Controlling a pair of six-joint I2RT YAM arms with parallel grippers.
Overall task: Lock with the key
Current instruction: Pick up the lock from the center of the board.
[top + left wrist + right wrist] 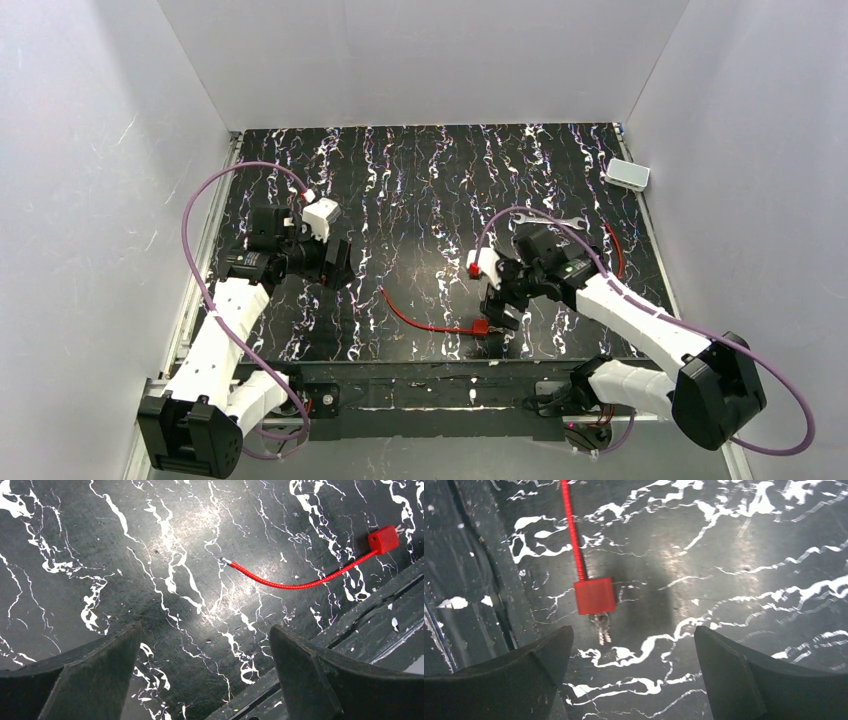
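Right claw [631,645] spread wide, empty, above the red lock [594,595], key [602,627] sticking from it. Lock lies by the near edge of the desk [420,200]; left claw [205,640] spread, well apart.

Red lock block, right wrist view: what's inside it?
A metal key pokes out of the red lock block, opposite the red cable. How far it reaches inside is covered by the block.

From the right wrist: red cube lock [595,596] flat on the surface [749,540], key [602,626] sticking out at 6 o'clock, red cable [572,530] running toward 12.
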